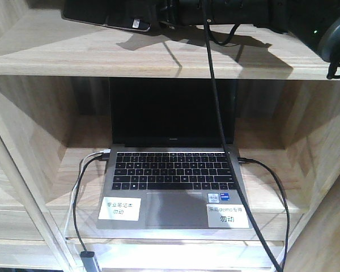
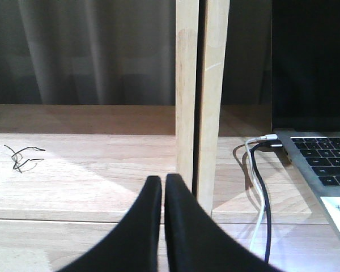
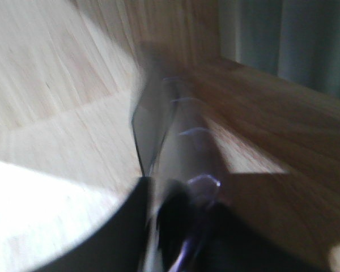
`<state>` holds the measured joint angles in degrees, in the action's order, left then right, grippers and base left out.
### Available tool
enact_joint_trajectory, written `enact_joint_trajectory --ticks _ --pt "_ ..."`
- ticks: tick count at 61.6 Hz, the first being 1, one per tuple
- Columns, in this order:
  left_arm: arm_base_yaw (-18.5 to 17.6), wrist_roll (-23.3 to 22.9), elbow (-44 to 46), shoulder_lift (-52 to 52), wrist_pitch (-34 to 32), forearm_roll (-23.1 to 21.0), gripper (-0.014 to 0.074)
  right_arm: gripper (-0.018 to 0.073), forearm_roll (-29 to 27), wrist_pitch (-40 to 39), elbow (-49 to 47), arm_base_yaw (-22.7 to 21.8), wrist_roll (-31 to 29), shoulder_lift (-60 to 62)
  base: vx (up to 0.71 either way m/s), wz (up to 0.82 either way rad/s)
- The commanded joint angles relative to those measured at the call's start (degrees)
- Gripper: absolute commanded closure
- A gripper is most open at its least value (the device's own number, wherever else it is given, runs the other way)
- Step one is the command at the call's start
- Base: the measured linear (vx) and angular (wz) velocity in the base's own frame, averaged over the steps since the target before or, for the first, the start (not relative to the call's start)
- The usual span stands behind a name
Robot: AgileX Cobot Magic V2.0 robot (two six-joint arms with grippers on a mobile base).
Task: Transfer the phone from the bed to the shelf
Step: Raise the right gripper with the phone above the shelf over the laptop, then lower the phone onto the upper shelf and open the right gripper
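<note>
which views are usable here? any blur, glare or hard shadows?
Front view: sharp; the laptop screen is black with no glare, and the arm casts hard shadows on the shelf top board. Left wrist view: sharp, with a bright sunlit patch on the board beyond the shut left gripper. Right wrist view: heavily motion-blurred; the phone in the right gripper is smeared, with a blown-out white patch lower left.

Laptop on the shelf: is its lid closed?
No, the laptop is open, with its dark screen upright and its keyboard showing.
</note>
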<state>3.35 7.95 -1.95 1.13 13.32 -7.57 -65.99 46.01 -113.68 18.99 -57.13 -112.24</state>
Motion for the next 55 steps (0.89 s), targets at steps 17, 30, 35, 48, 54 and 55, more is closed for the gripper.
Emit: enact_joint_trajectory --ticks 17,30,35,48,54,55 --pt "-0.2 -0.2 -0.1 0.3 -4.2 -0.4 0.0596 -0.0058 2.2 -4.3 -1.9 -0.1 1.5 3.1 0.0 0.0" --pt "-0.2 -0.2 -0.1 0.3 -4.2 -0.4 0.0596 -0.0038 5.7 -5.4 -1.9 -0.1 2.8 4.2 0.0 0.0" --pt "-0.2 -0.2 -0.1 0.3 -4.2 -0.4 0.0596 -0.0031 7.6 -5.9 -1.9 -0.1 2.9 4.8 0.0 0.0" --pt "-0.2 -0.2 -0.1 0.3 -4.2 -0.4 0.0596 -0.0029 10.4 -6.0 -1.9 -0.1 4.9 6.7 0.0 0.0" --pt "-0.2 -0.2 -0.1 0.3 -4.2 -0.4 0.0596 -0.0029 10.4 -5.9 -1.9 -0.1 6.2 7.6 0.0 0.0" --pt "-0.2 -0.2 -0.1 0.3 -4.2 -0.4 0.0596 -0.0029 10.4 -5.9 -1.9 -0.1 6.2 7.7 0.0 0.0"
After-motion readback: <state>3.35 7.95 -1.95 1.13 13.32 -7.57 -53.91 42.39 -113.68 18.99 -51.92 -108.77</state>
